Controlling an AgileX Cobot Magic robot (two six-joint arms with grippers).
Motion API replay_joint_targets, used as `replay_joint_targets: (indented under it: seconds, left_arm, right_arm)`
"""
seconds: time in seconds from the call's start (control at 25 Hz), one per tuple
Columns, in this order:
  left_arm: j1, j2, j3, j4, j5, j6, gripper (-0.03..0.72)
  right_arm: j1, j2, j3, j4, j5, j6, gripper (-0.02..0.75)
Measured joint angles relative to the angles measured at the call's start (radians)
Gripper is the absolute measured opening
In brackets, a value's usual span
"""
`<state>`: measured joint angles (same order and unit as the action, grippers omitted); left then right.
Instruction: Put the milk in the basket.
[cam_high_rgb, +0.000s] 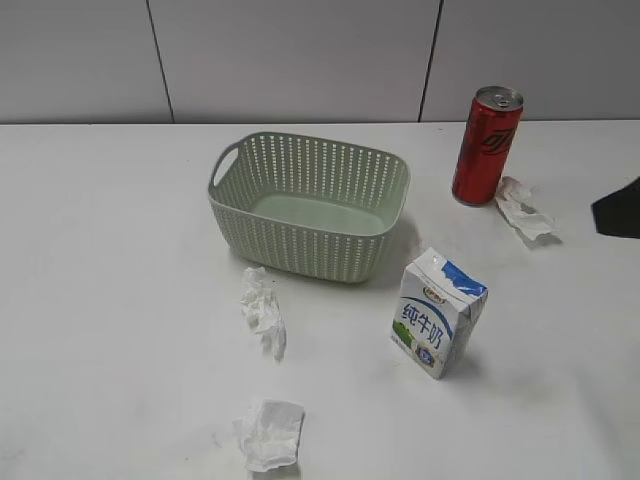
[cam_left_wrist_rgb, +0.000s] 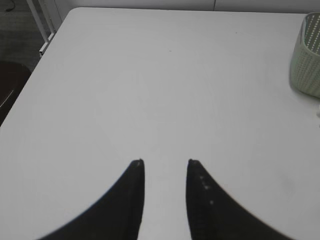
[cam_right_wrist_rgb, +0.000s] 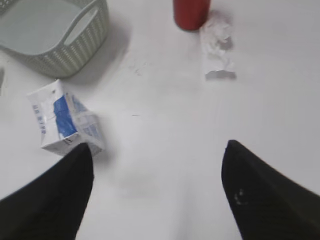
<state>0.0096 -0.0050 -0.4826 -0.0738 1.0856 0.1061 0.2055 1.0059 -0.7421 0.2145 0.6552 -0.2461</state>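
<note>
The milk (cam_high_rgb: 438, 312), a small white carton with a blue top corner and blue characters, stands upright on the white table in front of and to the right of the basket (cam_high_rgb: 310, 205). The basket is pale green, perforated and empty. In the right wrist view the milk (cam_right_wrist_rgb: 64, 122) lies just beyond my left fingertip and the basket (cam_right_wrist_rgb: 60, 37) is at the top left. My right gripper (cam_right_wrist_rgb: 157, 147) is wide open and empty; a dark part of it shows at the exterior view's right edge (cam_high_rgb: 622, 208). My left gripper (cam_left_wrist_rgb: 165, 162) is open and empty over bare table, with the basket's corner (cam_left_wrist_rgb: 306, 57) far right.
A tall red can (cam_high_rgb: 486, 146) stands right of the basket, with a crumpled tissue (cam_high_rgb: 523, 209) beside it. Two more tissues lie in front of the basket, one near it (cam_high_rgb: 263, 310) and one at the front (cam_high_rgb: 270, 433). The table's left edge (cam_left_wrist_rgb: 30, 75) shows in the left wrist view.
</note>
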Motion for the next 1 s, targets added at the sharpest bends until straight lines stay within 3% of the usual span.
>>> replay_joint_targets:
  seconds: [0.36,0.68,1.0]
  left_arm:
    - [0.000,0.000,0.000,0.000,0.000,0.000,0.230]
    - [0.000,0.000,0.000,0.000,0.000,0.000,0.231]
    - [0.000,0.000,0.000,0.000,0.000,0.000,0.234]
  right_arm:
    - [0.227,0.311,-0.204,-0.030,0.156,-0.005,0.626]
    - [0.300,0.513,-0.295,-0.062,0.205,0.010,0.626]
    - [0.365,0.658,-0.326,-0.169,0.194,0.074,0.626]
